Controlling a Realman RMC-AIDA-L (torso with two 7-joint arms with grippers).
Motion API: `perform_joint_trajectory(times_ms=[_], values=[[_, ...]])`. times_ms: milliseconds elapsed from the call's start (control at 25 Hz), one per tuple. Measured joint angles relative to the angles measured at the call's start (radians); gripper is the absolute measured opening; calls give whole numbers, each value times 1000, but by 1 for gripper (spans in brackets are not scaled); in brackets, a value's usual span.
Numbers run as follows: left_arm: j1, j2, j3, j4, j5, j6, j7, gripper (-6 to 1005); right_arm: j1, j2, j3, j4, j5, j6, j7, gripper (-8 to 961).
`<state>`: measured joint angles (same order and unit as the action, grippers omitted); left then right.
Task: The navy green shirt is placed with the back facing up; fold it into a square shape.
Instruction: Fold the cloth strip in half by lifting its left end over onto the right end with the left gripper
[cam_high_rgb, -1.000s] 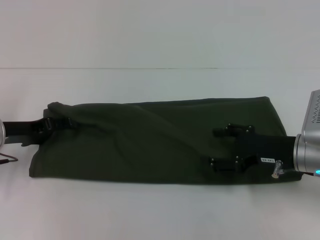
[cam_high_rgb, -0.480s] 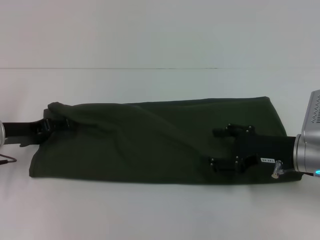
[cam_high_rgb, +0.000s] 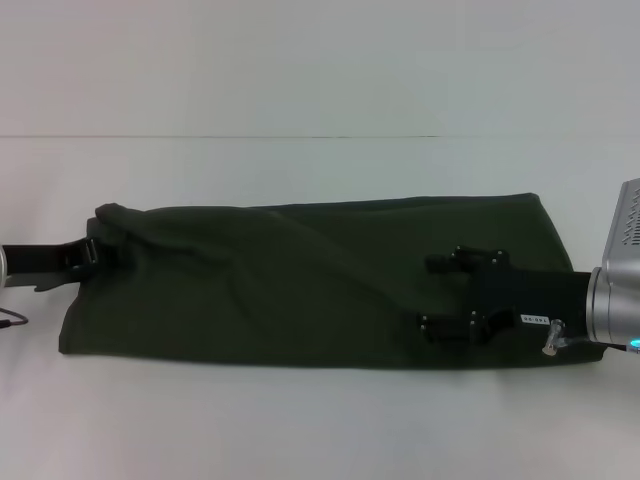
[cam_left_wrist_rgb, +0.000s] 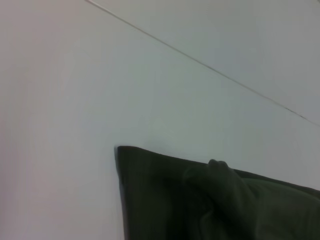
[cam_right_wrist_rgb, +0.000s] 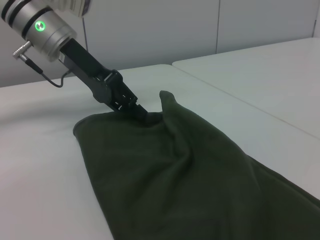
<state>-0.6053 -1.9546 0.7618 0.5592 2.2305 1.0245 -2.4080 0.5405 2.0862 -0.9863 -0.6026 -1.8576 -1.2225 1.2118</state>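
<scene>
The navy green shirt (cam_high_rgb: 300, 280) lies on the white table as a long, flat band running left to right, with a small raised peak at its far left corner (cam_right_wrist_rgb: 167, 97). That corner also shows in the left wrist view, where the shirt (cam_left_wrist_rgb: 225, 205) rests on the table. My left gripper (cam_high_rgb: 105, 250) is low at the shirt's left edge, its tip (cam_right_wrist_rgb: 140, 111) just touching the cloth. My right gripper (cam_high_rgb: 432, 293) hovers over the right part of the shirt, open, with nothing between its fingers.
The white table (cam_high_rgb: 320, 420) extends around the shirt on all sides. A thin seam line (cam_high_rgb: 300, 137) crosses the table behind the shirt. A cable (cam_right_wrist_rgb: 50, 80) hangs from the left wrist.
My left gripper has partly closed at the shirt's left edge. The shirt and the right gripper have stayed still.
</scene>
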Motion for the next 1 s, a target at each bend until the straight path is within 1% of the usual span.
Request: perform_joint_trajectory(times_ms=[40,240,480,600,680,760,800,920,1000], values=[[1,0,0,0,0,1,0,383,1,0,0,0,0,0,0,886],[2,1,-1,1,0,5,1,276,3,0,0,-2,0,0,0,886],[1,9,-2,-2,0,25,2,147,2,0,2,-3,0,0,0,886],[8,17,-10,1,-2,53,2,16,2,0,3,-3,0,0,0,886],[16,23,-24,6,-7,81,3,16,2,0,4,-3,1,0,0,886],[20,24,-35,11,-9,91,6,16,3,0,4,-3,1,0,0,886],[35,24,-82,32,-11,132,19,16,3,0,5,-3,1,0,0,886],[46,24,-120,42,-12,165,25,15,6,0,5,-3,1,0,1,886],[54,26,-128,42,-11,173,26,15,7,0,5,-3,1,0,1,886]])
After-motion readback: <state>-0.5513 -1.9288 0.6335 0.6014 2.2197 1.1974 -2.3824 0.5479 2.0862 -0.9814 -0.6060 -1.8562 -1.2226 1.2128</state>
